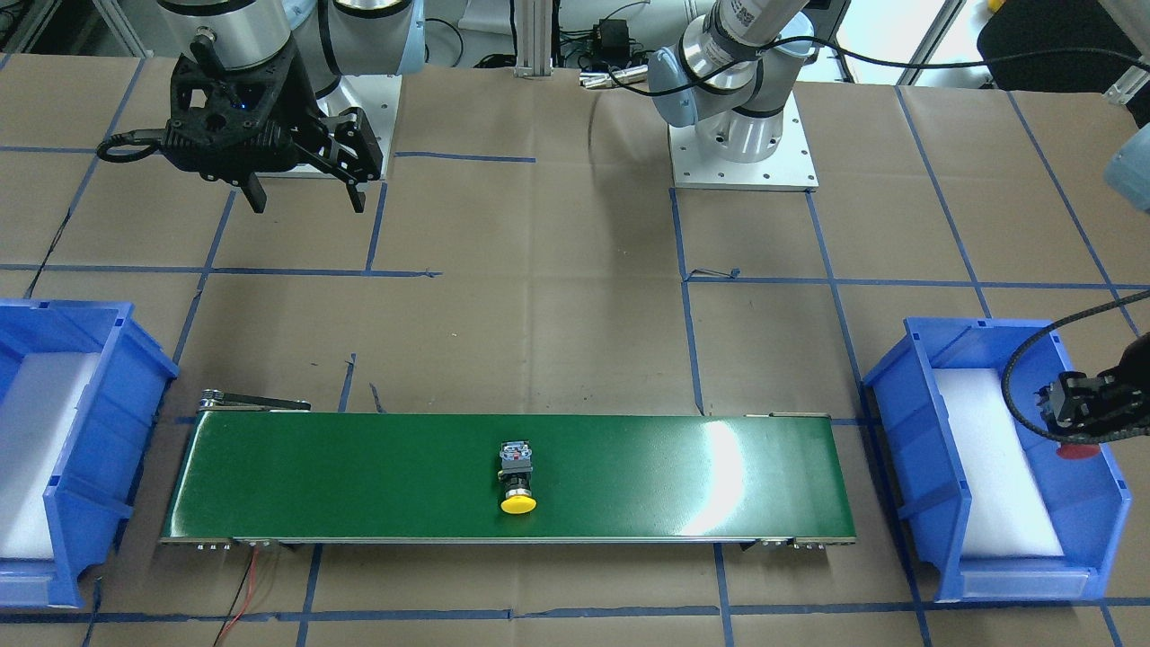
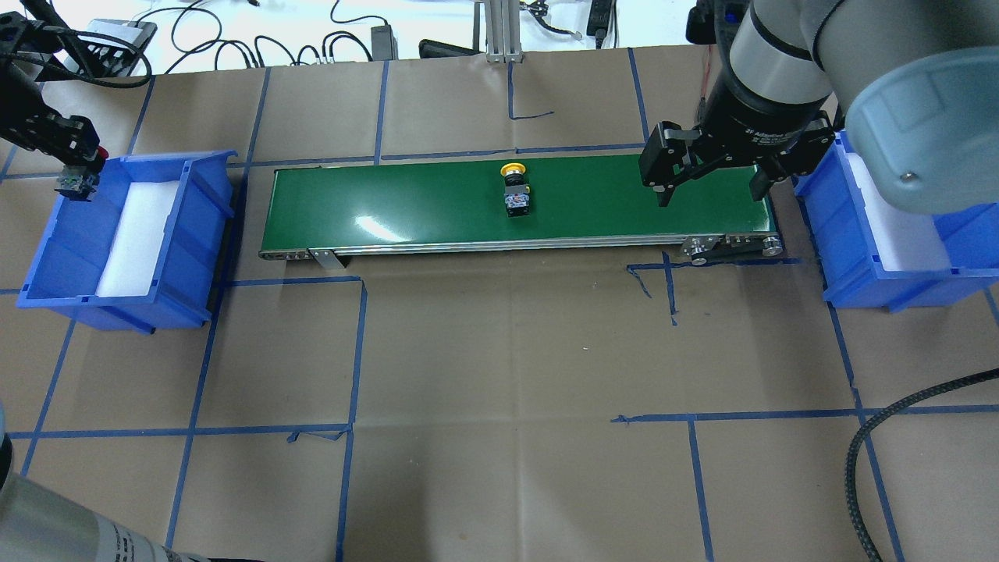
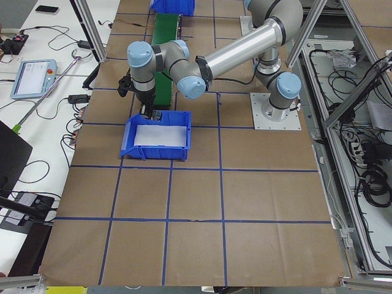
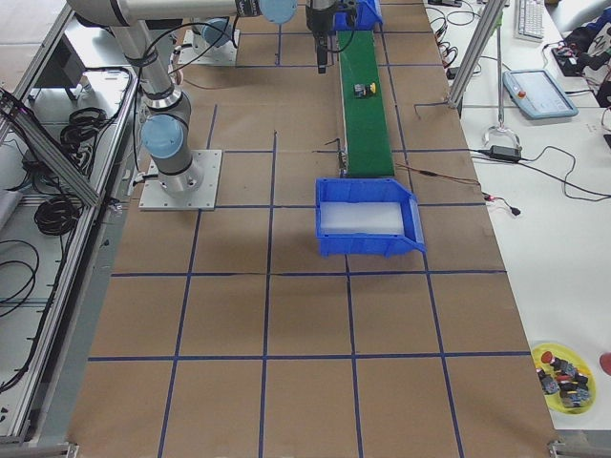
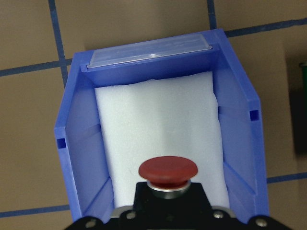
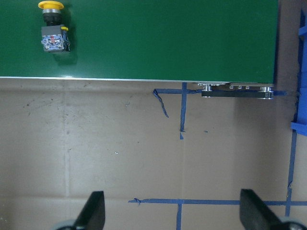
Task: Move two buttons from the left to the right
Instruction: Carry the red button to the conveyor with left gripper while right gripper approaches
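The yellow button (image 1: 517,478) lies mid-belt (image 1: 359,476), its long axis across the belt and its cap pointing away from the robot. The left claw (image 1: 1074,422) clamps the red button (image 5: 168,172) over a blue bin (image 1: 907,431). The right claw (image 2: 710,191) hangs with fingers apart.

A robotics lab: two robot arms (image 3: 245,46) bolted to a paper-covered table (image 2: 499,351) gridded with blue tape (image 2: 355,351), a green conveyor belt (image 2: 390,199), aluminium framing (image 2: 499,35), loose cables (image 3: 367,177), and a control tablet (image 3: 30,78).

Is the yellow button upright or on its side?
On its side. The yellow button lies on the green belt, cap facing the belt's long edge, body beside it, not beneath.
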`<state>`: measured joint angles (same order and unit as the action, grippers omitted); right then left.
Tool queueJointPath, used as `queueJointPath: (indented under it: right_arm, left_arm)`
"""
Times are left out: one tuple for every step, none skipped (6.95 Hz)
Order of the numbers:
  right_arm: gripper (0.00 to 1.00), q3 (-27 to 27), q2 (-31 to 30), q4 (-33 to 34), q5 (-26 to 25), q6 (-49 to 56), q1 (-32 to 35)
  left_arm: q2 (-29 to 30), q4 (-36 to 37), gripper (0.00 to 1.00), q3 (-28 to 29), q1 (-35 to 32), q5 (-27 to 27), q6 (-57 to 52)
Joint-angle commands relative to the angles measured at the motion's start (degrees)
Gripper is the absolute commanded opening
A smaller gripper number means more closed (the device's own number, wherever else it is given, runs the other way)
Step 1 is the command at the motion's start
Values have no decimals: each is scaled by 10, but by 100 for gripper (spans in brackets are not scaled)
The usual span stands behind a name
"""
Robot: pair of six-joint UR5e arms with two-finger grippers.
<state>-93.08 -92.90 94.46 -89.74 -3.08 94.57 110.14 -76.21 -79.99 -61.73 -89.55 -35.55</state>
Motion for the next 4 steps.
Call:
queueJointPath:
  right_arm:
    - [100, 0, 7, 19, 0, 0, 0]
    - [100, 0, 7, 53, 0, 0, 0]
    - [100, -7, 13, 76, 0, 0, 0]
    - [100, -21, 16, 102, 0, 0, -1]
  left_arm:
    - [-8, -9, 2, -6, -45, 2, 91]
    - [-11, -9, 2, -7, -83, 0, 148]
    - [-12, -9, 2, -8, -120, -3, 203]
    - [-13, -8, 2, -11, -152, -4, 249]
